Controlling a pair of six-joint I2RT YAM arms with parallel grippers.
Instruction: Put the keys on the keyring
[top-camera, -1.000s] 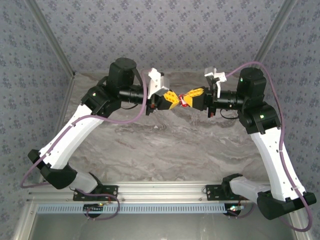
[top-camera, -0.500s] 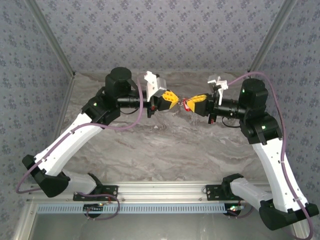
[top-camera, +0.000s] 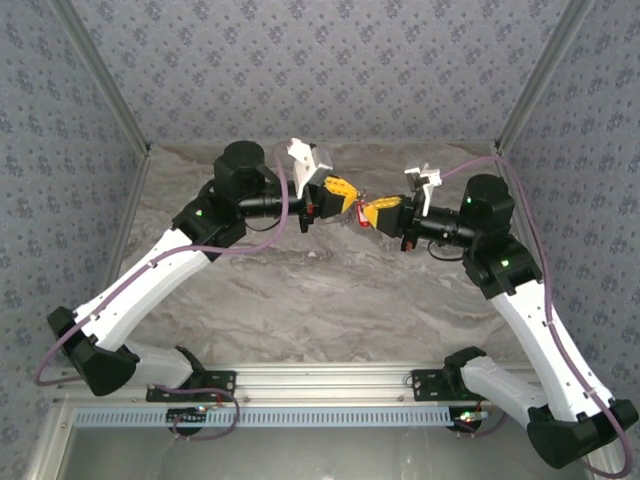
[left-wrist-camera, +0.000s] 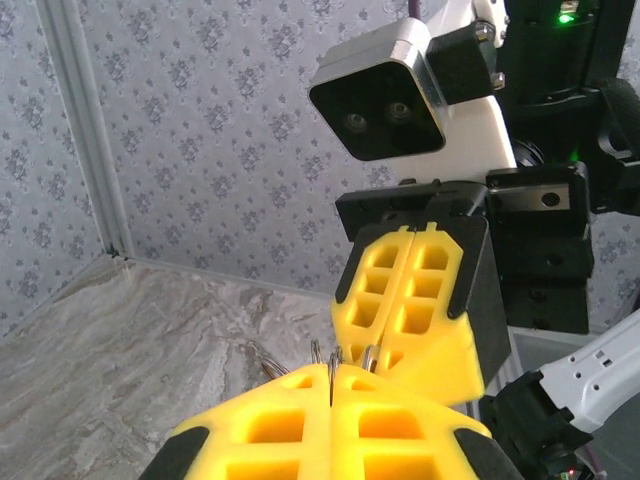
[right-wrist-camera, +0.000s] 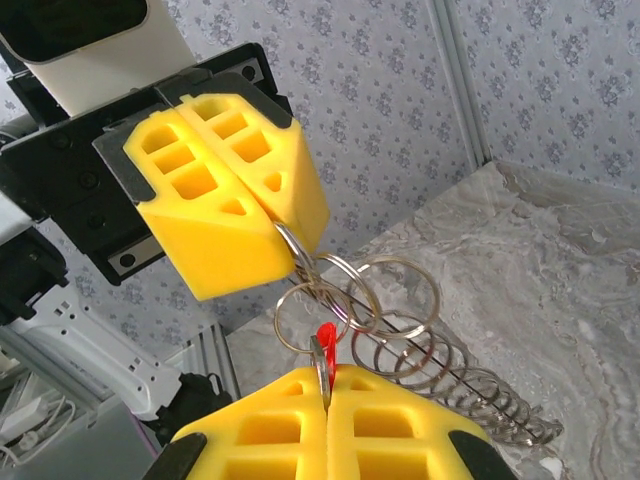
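The move ahead turns on a short gap. The keyring, a bundle of thin grey wire loops, lies straight out past the tip of the right gripper and a little above it. The small silver key with a bright red plastic head points its long axis up at the keyring's lowest loop. The right gripper's yellow block fingers are pressed together on the key's blade, so only the red head and a sliver of metal stand clear of their seam. The head sits just under that lowest loop and overlaps its wire in the right wrist view. I cannot tell whether it touches or has gone through. On the far side of the keyring, the left gripper is clamped with its yellow fingers together on one loop, which comes out of their seam. The other loops fan out from it toward the key. A longer run of grey coils trails from the keyring down toward the grey-veined marble table. Seen from above, both grippers meet nose to nose over the keyring, well above the table. Each arm is about equally near the keyring, but the right one carries the part that must travel. The count is one key, one keyring of several loops too tangled to number, and two grippers.
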